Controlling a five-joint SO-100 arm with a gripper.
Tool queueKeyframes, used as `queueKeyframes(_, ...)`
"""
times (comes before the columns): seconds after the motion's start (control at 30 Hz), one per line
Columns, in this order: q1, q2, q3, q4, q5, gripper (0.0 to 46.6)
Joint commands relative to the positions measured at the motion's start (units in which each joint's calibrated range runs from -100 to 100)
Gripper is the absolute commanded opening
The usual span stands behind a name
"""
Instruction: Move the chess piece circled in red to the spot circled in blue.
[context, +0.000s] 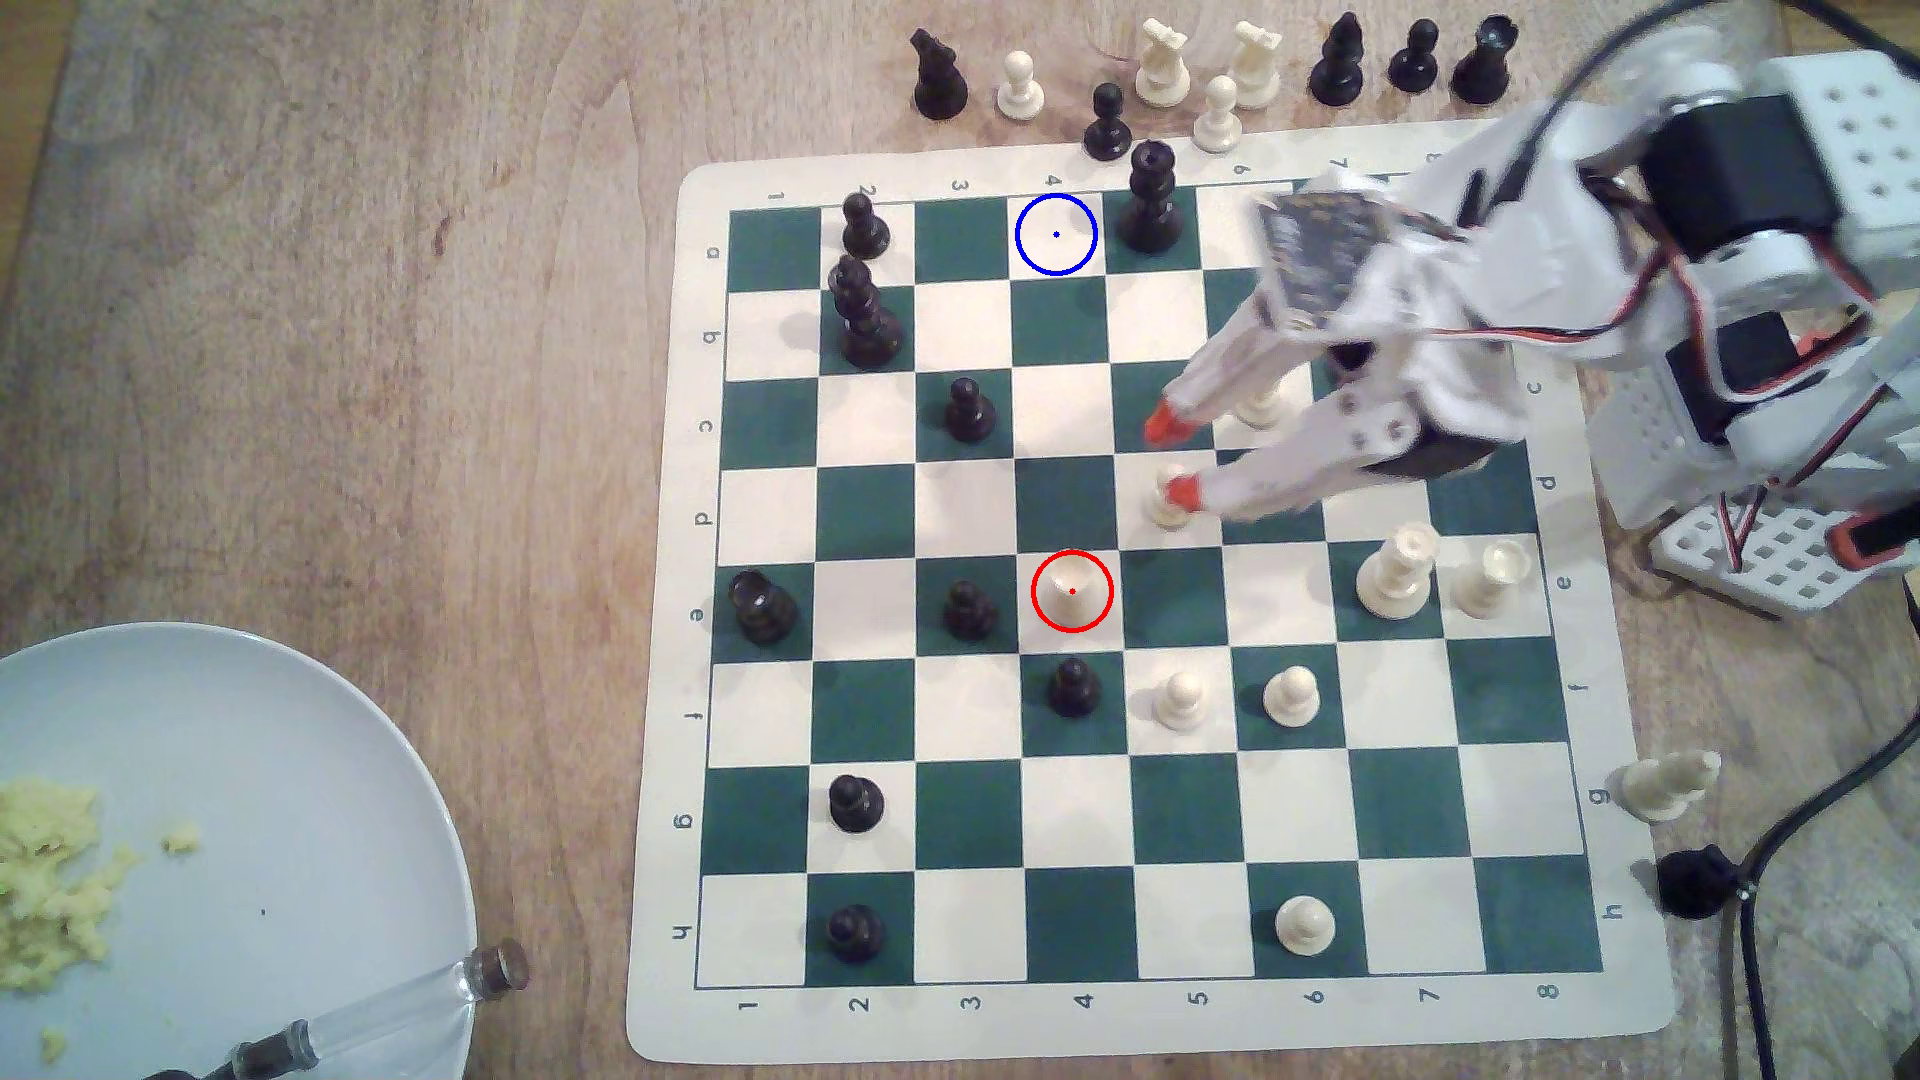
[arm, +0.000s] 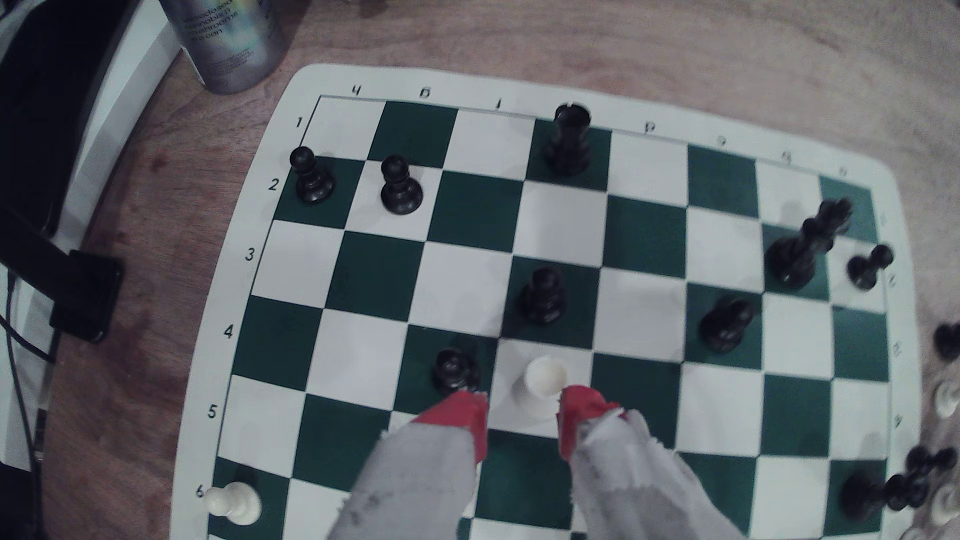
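The chess piece, a short cream rook (context: 1072, 591) with a cup-like top, stands on a cream square inside the red ring at mid-board. The spot (context: 1056, 235) is the cream square with the blue ring and dot, on the board's far row and bare. My gripper (context: 1174, 457) hangs slightly open above the board, up and to the exterior view's right of the rook, its red fingertips (context: 1164, 423) a little apart with nothing held. In the wrist view the rook (arm: 545, 376) sits just beyond the gap of the slightly open gripper (arm: 522, 420).
Black pawns (context: 969, 608) (context: 1073, 685) stand close beside the rook. A cream pawn (context: 1169, 506) sits under the lower fingertip. A tall black piece (context: 1151, 197) stands right of the blue-ringed square. Captured pieces line the far edge. A plate (context: 260, 748) lies lower left.
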Motion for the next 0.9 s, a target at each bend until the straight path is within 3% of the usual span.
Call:
queueKeyframes(0.0,-1.3,5.3,-6.5,-0.7,-3.5,9.9)
queueKeyframes(0.3,-2.6,19.9,-17.9,3.4,-8.4,15.2)
queueKeyframes(0.87,2.1,39.0,-26.9,2.9,-6.6,18.4)
